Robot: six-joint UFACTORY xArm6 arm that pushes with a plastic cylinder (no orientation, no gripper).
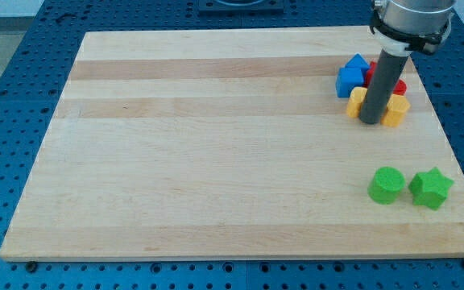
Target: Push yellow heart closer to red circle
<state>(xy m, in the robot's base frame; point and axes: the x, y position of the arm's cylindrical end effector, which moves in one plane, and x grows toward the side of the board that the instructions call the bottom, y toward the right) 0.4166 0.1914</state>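
Note:
My tip stands on the board inside a tight cluster of blocks at the view's upper right. A yellow block touches the rod on its left, and a second yellow block touches it on its right. I cannot tell which one is the heart. A red block shows just above the right yellow block, mostly hidden by the rod, so its shape is unclear. A blue block sits at the cluster's upper left, against the left yellow block.
A green circle and a green star sit side by side near the board's lower right. The wooden board lies on a blue perforated table, and its right edge is close to the cluster.

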